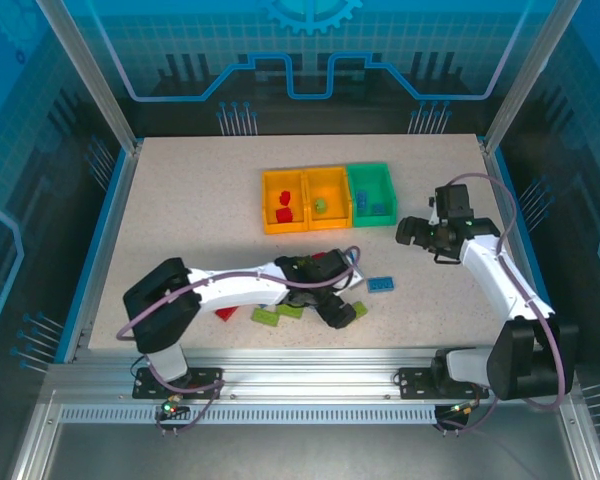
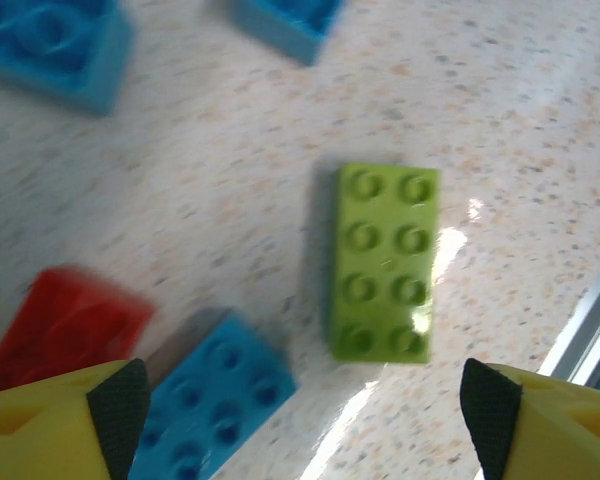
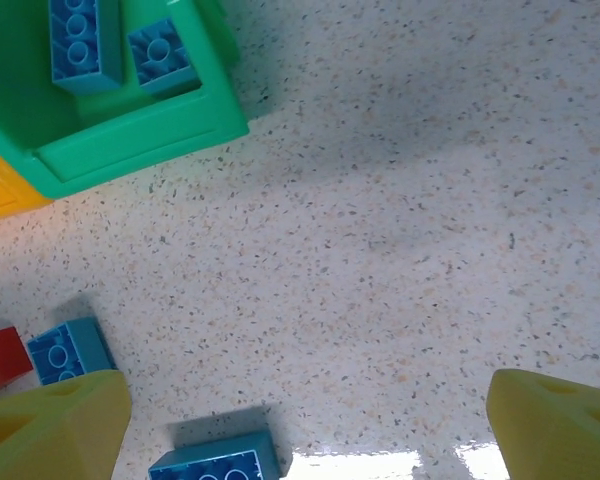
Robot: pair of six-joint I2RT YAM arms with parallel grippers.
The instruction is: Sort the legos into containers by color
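Currently the left pincer [image 2: 305, 405] hangs spread over a lime lego [image 2: 385, 262], the right pincer [image 3: 310, 420] likewise spread, empty.

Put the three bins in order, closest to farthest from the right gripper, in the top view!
From the right gripper:
1. Green bin, right end of the row.
2. Middle yellow bin, next to it.
3. Left yellow bin, far left end.

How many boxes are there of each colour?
orange bins: 2
green bin: 1
Total: 3
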